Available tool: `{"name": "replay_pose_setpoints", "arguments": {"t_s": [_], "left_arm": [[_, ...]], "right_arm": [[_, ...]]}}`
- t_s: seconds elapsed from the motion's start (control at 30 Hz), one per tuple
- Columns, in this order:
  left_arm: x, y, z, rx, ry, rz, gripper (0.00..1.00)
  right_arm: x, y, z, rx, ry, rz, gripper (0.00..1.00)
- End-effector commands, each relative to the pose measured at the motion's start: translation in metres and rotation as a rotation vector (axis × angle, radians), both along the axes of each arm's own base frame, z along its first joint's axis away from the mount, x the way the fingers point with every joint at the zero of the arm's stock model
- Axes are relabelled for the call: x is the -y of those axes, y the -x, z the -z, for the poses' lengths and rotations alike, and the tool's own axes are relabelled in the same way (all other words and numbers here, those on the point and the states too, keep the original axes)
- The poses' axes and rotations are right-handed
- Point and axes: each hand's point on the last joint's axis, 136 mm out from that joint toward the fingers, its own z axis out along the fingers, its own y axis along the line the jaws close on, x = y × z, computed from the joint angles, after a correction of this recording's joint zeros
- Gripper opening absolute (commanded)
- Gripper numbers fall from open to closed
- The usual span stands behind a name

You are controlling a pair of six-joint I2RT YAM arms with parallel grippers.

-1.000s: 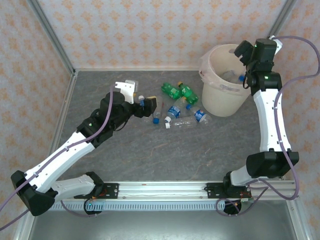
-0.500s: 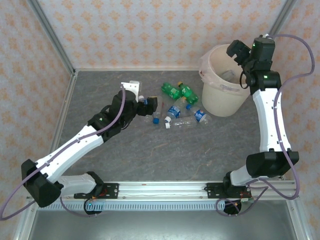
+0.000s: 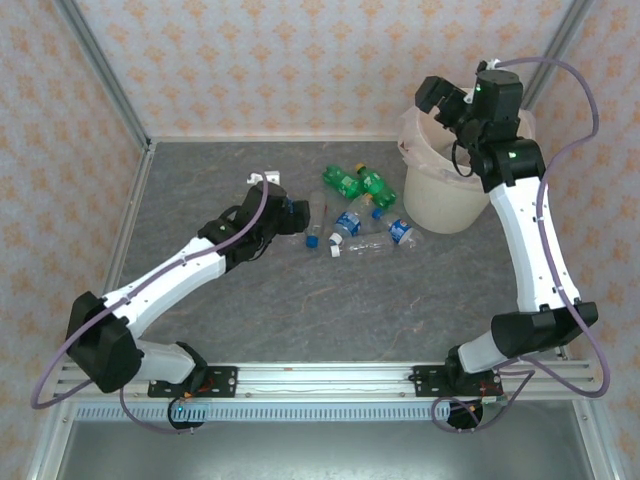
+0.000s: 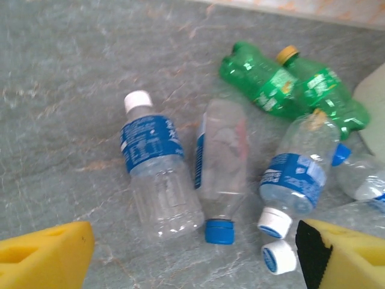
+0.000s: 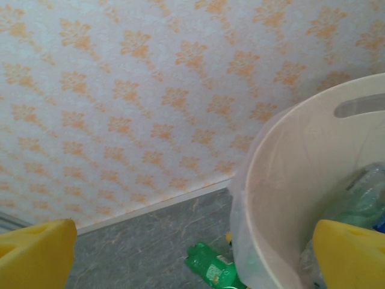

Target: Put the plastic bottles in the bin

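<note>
The left gripper hangs low over the grey table, its yellow fingertips spread wide with nothing between them. In the top view the left gripper sits at the end of the bottle cluster farthest from the bin, well apart from it. Just ahead of the open jaws two clear plastic bottles lie on their sides next to each other. One is a white-capped bottle with a blue label. The other is a blue-capped bottle just beside it on the bin's side. Nearer the bin lies another blue-labelled bottle with a white cap, and a loose-looking white cap shows close to it. Whether that cap belongs to a further bottle I cannot tell. Beyond these, two green bottles lie side by side, closest to the bin's wall.

The right gripper is likewise opened wide and empty. In the top view the right gripper is held above the bin's rim, on the side facing the bottle cluster. Its wrist camera looks past the rim into the bin, which has a thin clear liner against its inner wall. A few bottles lie at its bottom, blurred. One green bottle lies on the table just outside the bin's wall.
</note>
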Motion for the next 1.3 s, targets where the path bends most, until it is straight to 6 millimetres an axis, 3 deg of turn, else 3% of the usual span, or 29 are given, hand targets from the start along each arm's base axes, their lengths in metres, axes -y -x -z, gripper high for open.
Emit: {"name": "replay_pose_setpoints", "arguments": {"t_s": [0.0,0.53,0.73,1.27], "left_arm": [[-0.001,0.002,0.022,-0.071,0.027,-0.012,0.88],[0.006,-0.025,0.090,-0.248,0.000,-0.018,0.85],[0.011,-0.034,0.103,-0.275,-0.009,-0.008,0.85],[-0.001,-0.044,0.140,-0.351,-0.035,-0.007,0.80]], "right_arm": [[-0.005,0.006,-0.014,0.026,0.011,-0.017,1.00],[-0.012,0.016,-0.015,0.025,0.012,-0.048,1.00],[-0.011,0.018,-0.013,0.022,0.021,-0.045,1.00],[-0.009,0.017,-0.011,0.022,0.032,-0.036,1.00]]}}
